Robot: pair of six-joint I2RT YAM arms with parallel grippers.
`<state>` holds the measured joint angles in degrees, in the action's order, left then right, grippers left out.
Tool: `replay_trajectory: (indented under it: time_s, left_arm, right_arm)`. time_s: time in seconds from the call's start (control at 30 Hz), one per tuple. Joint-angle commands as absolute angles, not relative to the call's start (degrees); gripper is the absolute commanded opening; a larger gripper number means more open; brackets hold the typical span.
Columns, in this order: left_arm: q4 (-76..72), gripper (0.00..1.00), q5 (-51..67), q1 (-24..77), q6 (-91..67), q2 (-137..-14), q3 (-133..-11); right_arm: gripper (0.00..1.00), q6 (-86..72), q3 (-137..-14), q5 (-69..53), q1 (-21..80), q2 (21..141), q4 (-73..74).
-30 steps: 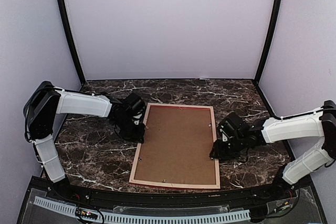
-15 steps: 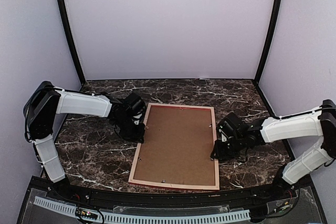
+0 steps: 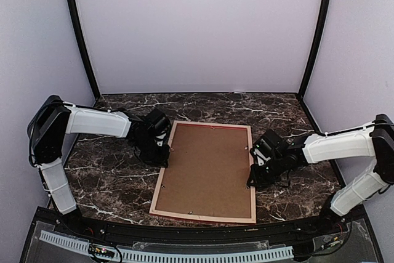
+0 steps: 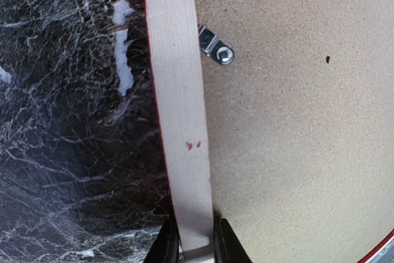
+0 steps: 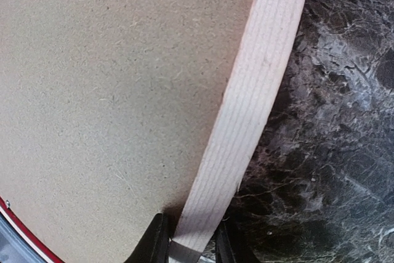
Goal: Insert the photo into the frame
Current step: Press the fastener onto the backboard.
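Observation:
The frame (image 3: 202, 215) lies face down on the marble table, pale wood back up, with the brown backing board (image 3: 206, 167) set inside it. The photo is hidden. My left gripper (image 3: 165, 156) is shut on the frame's left rail; in the left wrist view the fingers (image 4: 196, 239) pinch the pale rail (image 4: 178, 109) from both sides. My right gripper (image 3: 251, 178) is part open around the right rail; in the right wrist view the fingers (image 5: 192, 239) straddle the rail (image 5: 252, 103) beside the board (image 5: 111, 90).
A small metal turn clip (image 4: 215, 46) sits on the backing board next to the left rail. Dark marble table (image 3: 111, 183) surrounds the frame. Pale walls and black posts (image 3: 79, 29) close in the back and sides.
The frame's near end has shifted slightly to the left with only the left gripper still clamped on it. The right gripper has turned a little.

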<state>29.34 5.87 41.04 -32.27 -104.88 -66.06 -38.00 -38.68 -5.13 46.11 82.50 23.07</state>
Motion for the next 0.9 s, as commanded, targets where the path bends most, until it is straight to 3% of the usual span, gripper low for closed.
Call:
replay_trajectory:
  time_s: [0.0, 0.1, 0.27, 0.37, 0.87]
  left_arm:
    - [30.7, 0.15, 5.2, 41.4, -30.5, -105.2, -64.5]
    - [30.7, 0.15, 5.2, 41.4, -30.8, -104.9, -64.3]
    - [30.5, 0.15, 4.9, 41.4, -31.0, -104.2, -63.5]
    - [30.4, 0.15, 4.7, 41.4, -31.1, -104.0, -63.4]
    - [30.0, 0.15, 4.6, 41.5, -31.1, -103.4, -62.7]
  right_arm:
    - [0.24, -31.8, -36.5, -12.6, 46.3, 85.6, 26.6]
    - [0.29, -31.9, -36.2, -13.9, 43.6, 84.2, 25.5]
    - [0.5, -32.6, -37.5, -14.4, 38.8, 82.7, 24.4]
    - [0.57, -32.1, -39.4, -13.3, 37.1, 83.3, 24.7]
    - [0.66, -30.4, -54.7, -2.0, 29.1, 94.5, 21.3]
